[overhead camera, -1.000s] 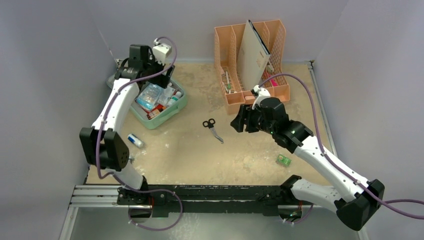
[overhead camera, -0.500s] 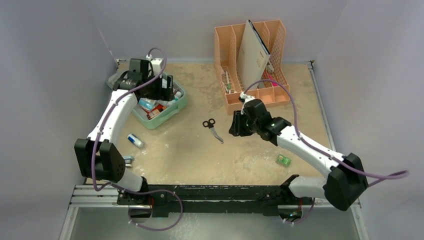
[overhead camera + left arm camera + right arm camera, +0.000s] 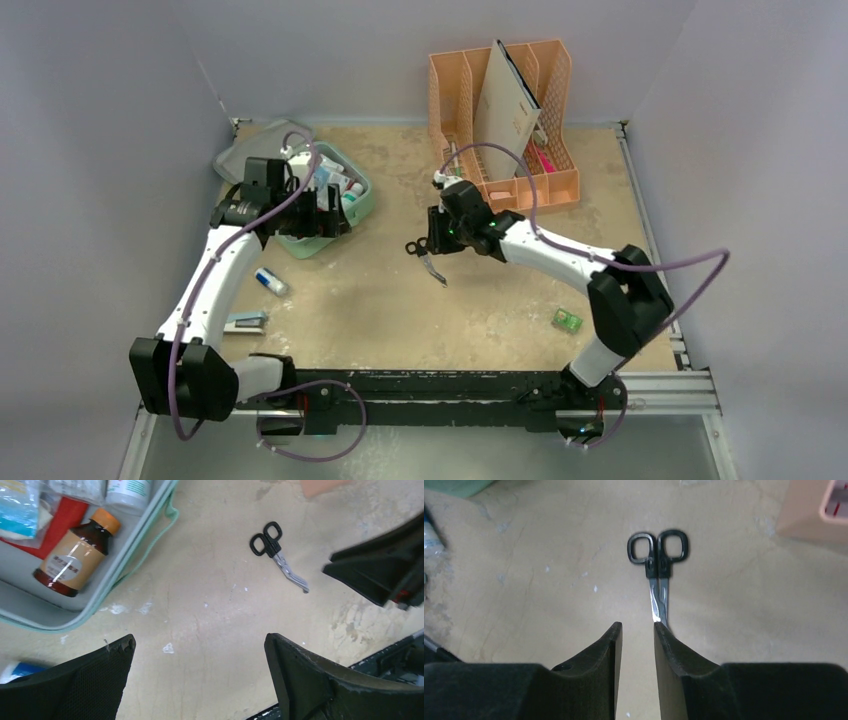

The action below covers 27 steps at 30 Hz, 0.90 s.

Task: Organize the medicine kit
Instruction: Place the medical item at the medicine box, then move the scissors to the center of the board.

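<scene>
The mint-green medicine kit (image 3: 366, 204) lies open at the back left, its lid (image 3: 248, 156) folded back. Inside it are a brown bottle (image 3: 75, 555), a red item and white packs. My left gripper (image 3: 322, 222) hangs wide open over the kit's front edge, with bare table between its fingers (image 3: 200, 642). Black-handled scissors (image 3: 425, 257) lie on the table at mid-field. My right gripper (image 3: 432, 245) hovers just over them, jaws a narrow gap apart and empty (image 3: 638, 626). The scissors (image 3: 657, 565) point handles away, and the blade tip passes under my right finger.
A peach file organizer (image 3: 505, 120) with a folder stands at the back. A blue-and-white tube (image 3: 270, 281) and a small grey item (image 3: 245, 320) lie front left of the kit. A small green box (image 3: 568, 320) sits at the front right.
My right arm swung left to above the scissors and its jaws narrowed. My left arm drew back from over the kit toward its front edge, jaws still wide.
</scene>
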Motion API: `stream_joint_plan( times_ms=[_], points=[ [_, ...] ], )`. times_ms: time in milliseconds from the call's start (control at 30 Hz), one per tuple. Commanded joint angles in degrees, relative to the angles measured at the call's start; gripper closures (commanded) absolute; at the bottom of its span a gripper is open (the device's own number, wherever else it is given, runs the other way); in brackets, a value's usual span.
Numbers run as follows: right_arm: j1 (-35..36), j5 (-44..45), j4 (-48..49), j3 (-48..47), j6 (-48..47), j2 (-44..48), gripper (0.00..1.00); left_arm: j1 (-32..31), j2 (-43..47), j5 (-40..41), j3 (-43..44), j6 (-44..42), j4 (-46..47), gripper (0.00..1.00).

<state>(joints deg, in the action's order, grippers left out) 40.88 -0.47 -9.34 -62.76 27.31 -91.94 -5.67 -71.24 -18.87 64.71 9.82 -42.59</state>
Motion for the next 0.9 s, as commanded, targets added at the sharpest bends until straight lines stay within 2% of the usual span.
stream_joint_plan(
  times_ms=[0, 100, 600, 867],
  points=[
    [0.53, 3.24, 0.2, -6.89, -3.12, -5.8, 0.68, 0.4, 1.93, -7.98, -2.74, 2.02, 4.62, 0.0],
    [0.51, 3.39, -0.76, -10.06, -4.29, -9.69, 0.68, 0.4, 2.93, -8.93, -3.96, 0.94, 5.59, 0.0],
    [0.64, 3.0, -6.48, -22.76, -9.26, -23.56, 0.69, 0.57, 7.96, -0.62, -5.63, -1.47, 5.67, 0.07],
    [1.32, 3.9, -10.64, -25.55, -12.18, -28.3, 0.69, 0.73, 9.49, 5.68, -6.18, 2.05, 6.16, 0.13]
  ],
)
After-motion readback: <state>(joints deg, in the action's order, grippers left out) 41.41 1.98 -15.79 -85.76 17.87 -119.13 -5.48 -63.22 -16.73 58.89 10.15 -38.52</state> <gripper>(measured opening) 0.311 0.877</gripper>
